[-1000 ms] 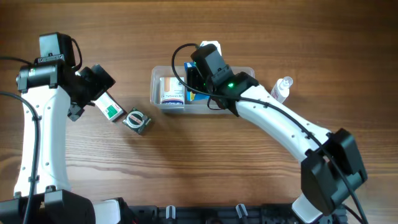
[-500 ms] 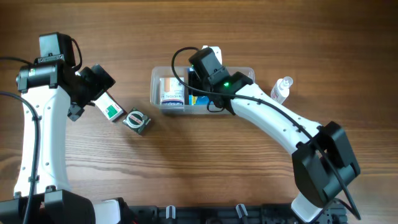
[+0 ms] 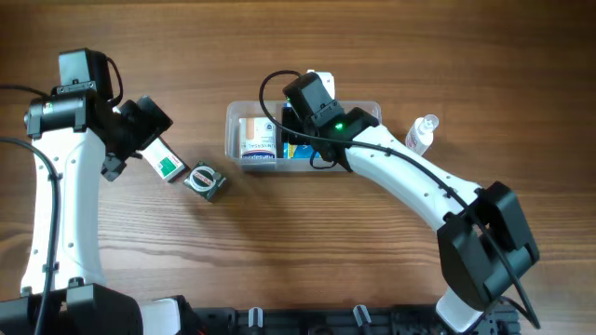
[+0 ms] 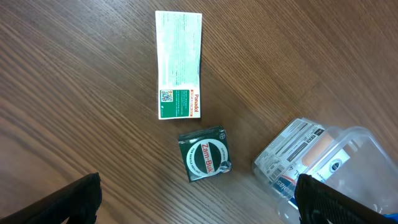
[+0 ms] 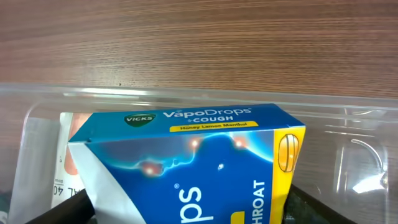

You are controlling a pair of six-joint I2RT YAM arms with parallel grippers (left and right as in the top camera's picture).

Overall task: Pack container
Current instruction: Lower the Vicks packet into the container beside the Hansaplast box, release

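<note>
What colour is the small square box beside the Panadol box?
The square box is dark green; left wrist view.

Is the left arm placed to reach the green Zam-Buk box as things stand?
Probably yes: the open left gripper hangs close by the Zam-Buk box, which is uncovered, the Panadol box lying apart.

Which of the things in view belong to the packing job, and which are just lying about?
Job: the container; the blue Vicks box and the white-orange box inside it; probably the Panadol box and the Zam-Buk box out on the table.
Lying about, as far as shown: the small clear bottle beside the container, though it may be packed too.
</note>
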